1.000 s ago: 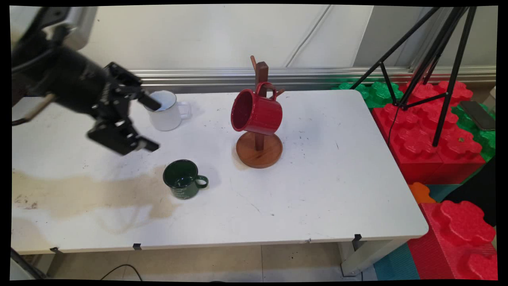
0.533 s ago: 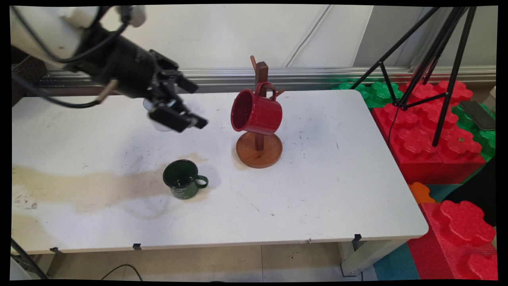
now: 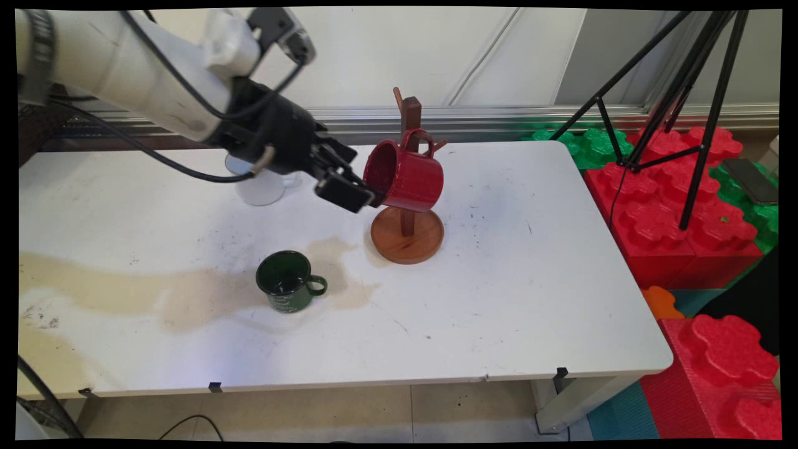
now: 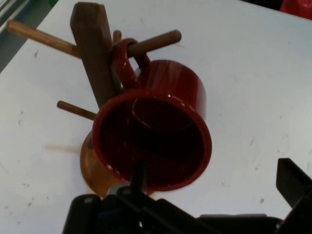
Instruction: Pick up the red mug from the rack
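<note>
A white mug stands at the far left of the table, partly hidden behind the black wrist of the white arm, whose cables hang beneath it. Nearer the camera, a dark green mug sits upright, its handle pointing right, in the arm's brownish shadow that spreads across the tabletop. Right of the white mug, the gripper reaches across at the mouth of a red mug hanging by its handle from a peg of a wooden mug tree. The fingers stand spread apart, grasping nothing: in the hand view one finger rises over the lower rim at the mug's open mouth, while the other shows well off to the side, outside the mug's wall. Whether the near finger touches the rim cannot be told. The mug tilts with its opening turned toward the gripper, above the tree's round base. Right of the table, a black tripod rises over red and green foam blocks, and a dark phone-like slab lies on one block at the right edge
</note>
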Available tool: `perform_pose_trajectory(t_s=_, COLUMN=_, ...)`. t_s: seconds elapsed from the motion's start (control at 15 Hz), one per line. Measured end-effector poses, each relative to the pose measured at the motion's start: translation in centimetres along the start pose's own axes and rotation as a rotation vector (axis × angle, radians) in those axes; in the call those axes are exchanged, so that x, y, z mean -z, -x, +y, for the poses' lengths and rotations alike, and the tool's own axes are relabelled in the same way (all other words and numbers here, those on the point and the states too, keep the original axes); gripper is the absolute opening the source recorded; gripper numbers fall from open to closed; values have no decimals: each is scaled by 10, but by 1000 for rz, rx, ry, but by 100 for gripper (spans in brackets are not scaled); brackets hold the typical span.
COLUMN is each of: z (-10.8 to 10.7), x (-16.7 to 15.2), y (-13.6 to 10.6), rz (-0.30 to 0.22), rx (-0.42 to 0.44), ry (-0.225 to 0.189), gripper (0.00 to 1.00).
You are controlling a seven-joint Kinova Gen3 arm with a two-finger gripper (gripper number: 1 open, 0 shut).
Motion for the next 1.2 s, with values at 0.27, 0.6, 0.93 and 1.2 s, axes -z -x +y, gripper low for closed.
perform_pose_trajectory(t_s=0.27, z=1, x=-28, y=-1, rz=13, rx=41, ry=-1, gripper=100)
perform_pose_trajectory(t_s=0.6, z=2, x=-58, y=-3, rz=28, rx=85, ry=-4, gripper=100)
perform_pose_trajectory(t_s=0.93, z=6, x=-77, y=-7, rz=39, rx=116, ry=-3, gripper=100)
perform_pose_trajectory(t_s=1.2, z=11, x=-87, y=-9, rz=43, rx=139, ry=-15, gripper=0)
